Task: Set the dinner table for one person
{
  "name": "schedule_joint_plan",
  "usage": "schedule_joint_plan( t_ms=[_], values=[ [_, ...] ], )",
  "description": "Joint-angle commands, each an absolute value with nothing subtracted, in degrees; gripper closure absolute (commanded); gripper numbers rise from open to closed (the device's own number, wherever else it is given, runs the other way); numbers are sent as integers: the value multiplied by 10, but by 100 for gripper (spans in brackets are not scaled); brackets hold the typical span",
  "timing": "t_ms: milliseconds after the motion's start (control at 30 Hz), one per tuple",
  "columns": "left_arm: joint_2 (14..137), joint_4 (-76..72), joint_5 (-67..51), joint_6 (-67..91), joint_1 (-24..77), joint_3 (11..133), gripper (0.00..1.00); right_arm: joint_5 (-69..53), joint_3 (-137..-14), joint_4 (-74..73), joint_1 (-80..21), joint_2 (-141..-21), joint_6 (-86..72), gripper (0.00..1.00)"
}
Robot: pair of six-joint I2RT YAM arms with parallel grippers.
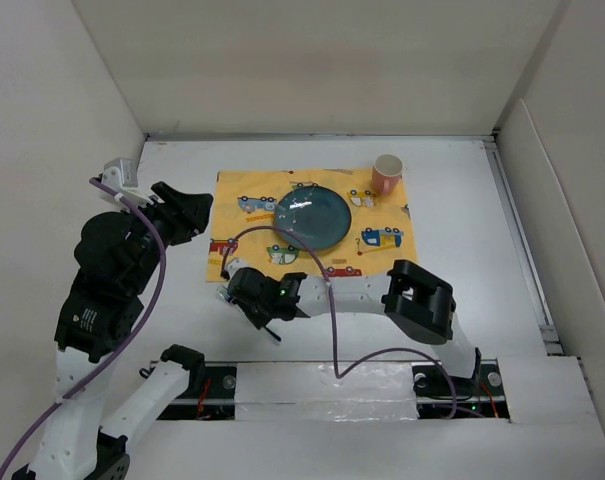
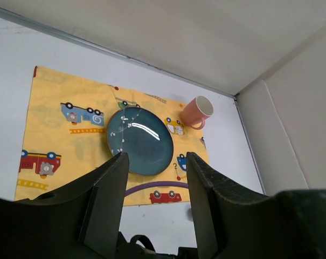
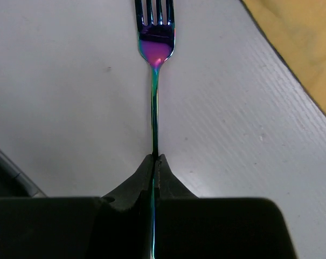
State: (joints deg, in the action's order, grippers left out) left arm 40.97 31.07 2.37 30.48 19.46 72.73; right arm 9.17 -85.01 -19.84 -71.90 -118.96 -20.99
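Plate (image 1: 312,218) and mug (image 1: 386,175) are sitting on the cloth (image 1: 240,228); the right gripper (image 3: 154,159) is pinching a fork (image 3: 155,51) yet to be laid; the left gripper (image 2: 155,157) is hanging spread, empty

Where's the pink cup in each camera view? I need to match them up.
Top external: pink cup on the far right corner of the yellow cloth, right of the blue plate.
Left wrist: upper right of centre, at the same cloth corner, right of the plate.
Right wrist: not in it.
Shared landmark: the yellow cloth, its edge in the right wrist view's upper right corner.
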Motion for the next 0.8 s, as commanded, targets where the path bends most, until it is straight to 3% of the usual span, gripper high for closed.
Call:
schedule_joint_plan(
  t_ms=[0,200,467,633,767],
  values=[
    [406,299,33,291,196,731,56,101,-916,-213,-722,-1143,-216,100],
    [403,295,26,291,196,724,56,101,-1012,-207,-657,-1117,-255,100],
    [403,298,11,307,207,691,56,222,-1199,-280,-579,-1268,-366,100],
    [403,296,-16,317,207,671,57,236,-1288,-312,-558,-1362,-425,100],
    [404,298,-13,317,213,667,57,239,-1284,-317,-546,-1375,-441,100]
  ],
)
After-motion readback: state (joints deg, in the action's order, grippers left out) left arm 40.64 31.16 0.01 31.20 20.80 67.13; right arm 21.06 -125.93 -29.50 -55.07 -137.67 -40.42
